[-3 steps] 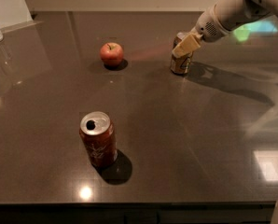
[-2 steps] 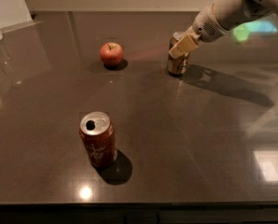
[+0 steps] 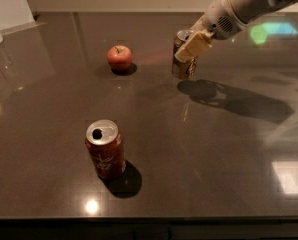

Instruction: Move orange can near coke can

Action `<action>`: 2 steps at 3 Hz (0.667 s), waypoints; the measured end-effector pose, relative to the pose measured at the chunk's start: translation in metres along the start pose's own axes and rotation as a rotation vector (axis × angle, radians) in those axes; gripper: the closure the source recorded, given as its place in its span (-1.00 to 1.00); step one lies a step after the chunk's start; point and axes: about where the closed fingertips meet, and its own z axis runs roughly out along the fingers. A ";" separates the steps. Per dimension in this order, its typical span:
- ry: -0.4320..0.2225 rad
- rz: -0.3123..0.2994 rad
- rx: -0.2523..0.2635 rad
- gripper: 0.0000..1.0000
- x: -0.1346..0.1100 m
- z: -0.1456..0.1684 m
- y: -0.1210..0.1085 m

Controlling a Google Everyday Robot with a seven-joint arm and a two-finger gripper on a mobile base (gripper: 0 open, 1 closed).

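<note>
Camera view: the dark table (image 3: 229, 184) fills it, with the arm (image 3: 244, 4) reaching in from the upper right. The gripper (image 3: 188, 49) is at the far side, clamped across the orange can (image 3: 181, 70), which is upright and, judging by its offset shadow, lifted. The coke can (image 3: 105, 151) stands well apart, down toward the front edge and leftward. The apple (image 3: 119, 58) sits left of the held can.
</note>
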 end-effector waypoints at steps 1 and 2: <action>0.007 -0.075 -0.070 1.00 -0.013 -0.017 0.036; 0.007 -0.075 -0.070 1.00 -0.013 -0.017 0.036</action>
